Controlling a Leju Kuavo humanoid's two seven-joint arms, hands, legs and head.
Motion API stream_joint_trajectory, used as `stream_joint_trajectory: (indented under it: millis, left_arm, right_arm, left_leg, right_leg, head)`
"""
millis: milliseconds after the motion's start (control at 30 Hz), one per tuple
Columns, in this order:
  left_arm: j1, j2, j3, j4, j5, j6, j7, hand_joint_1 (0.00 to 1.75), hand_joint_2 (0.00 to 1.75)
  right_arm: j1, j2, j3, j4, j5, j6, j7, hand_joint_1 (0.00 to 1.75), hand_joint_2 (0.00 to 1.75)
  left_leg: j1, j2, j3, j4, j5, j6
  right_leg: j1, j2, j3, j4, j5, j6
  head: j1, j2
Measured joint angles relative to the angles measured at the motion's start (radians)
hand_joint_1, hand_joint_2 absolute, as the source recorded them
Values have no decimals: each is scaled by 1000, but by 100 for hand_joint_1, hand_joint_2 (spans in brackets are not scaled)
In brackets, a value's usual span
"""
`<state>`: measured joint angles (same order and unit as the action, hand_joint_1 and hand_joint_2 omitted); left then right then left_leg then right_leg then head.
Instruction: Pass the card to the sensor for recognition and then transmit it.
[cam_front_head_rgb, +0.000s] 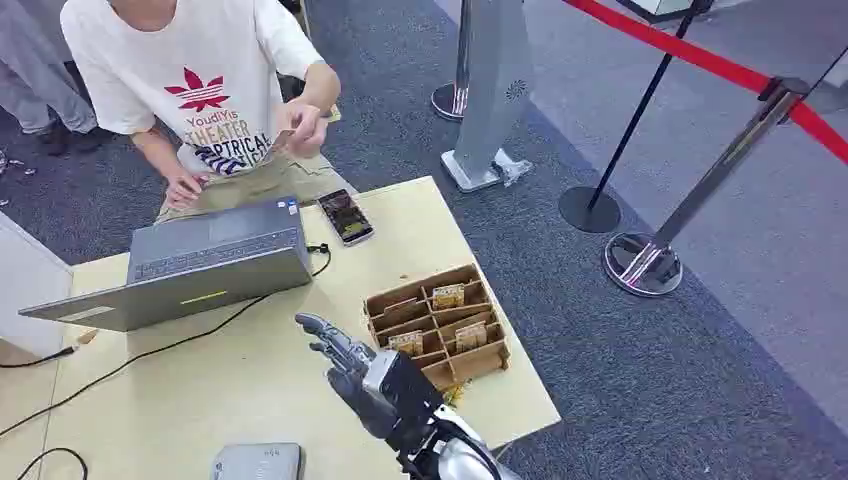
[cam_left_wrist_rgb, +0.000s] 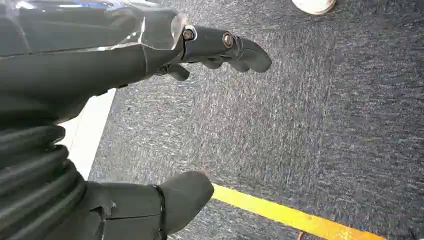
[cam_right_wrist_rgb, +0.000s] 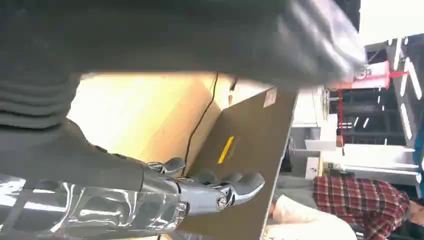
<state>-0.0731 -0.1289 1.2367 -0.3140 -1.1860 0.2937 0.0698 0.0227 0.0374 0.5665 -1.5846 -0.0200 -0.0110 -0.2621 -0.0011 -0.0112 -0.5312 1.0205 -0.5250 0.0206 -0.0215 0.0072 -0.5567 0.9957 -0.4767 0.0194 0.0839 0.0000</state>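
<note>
My right hand (cam_front_head_rgb: 345, 365) is hovering over the wooden table (cam_front_head_rgb: 230, 385), fingers spread and holding nothing, just beside the cardboard card tray (cam_front_head_rgb: 438, 325), on its laptop side. Cards (cam_front_head_rgb: 448, 295) are standing in several of the tray's compartments; a person beyond the tray, across the table, is holding up what looks like another card (cam_front_head_rgb: 283, 138), so the handover seems already made or being checked. A grey device (cam_front_head_rgb: 257, 462), possibly the sensor, is lying at the table's near edge, well away from the tray. My left hand (cam_left_wrist_rgb: 220, 47) is hanging over dark carpet, fingers loosely apart and holding nothing. To do the next pick well, I am judging that I should bring my fingers down over one upright card, pinch its top edge squarely, and lift straight so its neighbours stay seated.
</note>
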Motion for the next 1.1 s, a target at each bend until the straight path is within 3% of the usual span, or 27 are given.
stream_joint_trajectory:
  millis: [133, 367, 567, 933, 1100]
  left_arm:
    - [-1, 0, 0, 0, 0, 0, 0, 0, 175]
    - [-2, 2, -14, 0, -19, -1, -13, 0, 175]
    - [-6, 8, -29, 2, -34, -1, -22, 0, 175]
    - [-15, 9, -44, 4, -37, 0, -23, 0, 175]
    - [-23, 10, -45, 10, -34, 10, -21, 0, 175]
  right_arm:
    - [-20, 0, 0, 0, 145, -86, 0, 0, 175]
    - [-72, 0, 30, -32, 513, -291, -45, 0, 175]
    - [-125, 0, 75, -55, 686, -372, -55, 0, 175]
    - [-186, 5, 120, -52, 754, -398, -52, 0, 175]
    - [-272, 27, 155, 15, 831, -433, -34, 0, 175]
  left_leg:
    - [0, 0, 0, 0, 0, 0]
    - [0, 0, 0, 0, 0, 0]
    - [0, 0, 0, 0, 0, 0]
    - [0, 0, 0, 0, 0, 0]
    - [0, 0, 0, 0, 0, 0]
  right_leg:
    - [0, 0, 0, 0, 0, 0]
    - [0, 0, 0, 0, 0, 0]
    - [0, 0, 0, 0, 0, 0]
    - [0, 0, 1, 0, 0, 0]
    - [0, 0, 1, 0, 0, 0]
  head:
    - [0, 0]
    - [0, 0]
    - [0, 0]
    - [0, 0]
    - [0, 0]
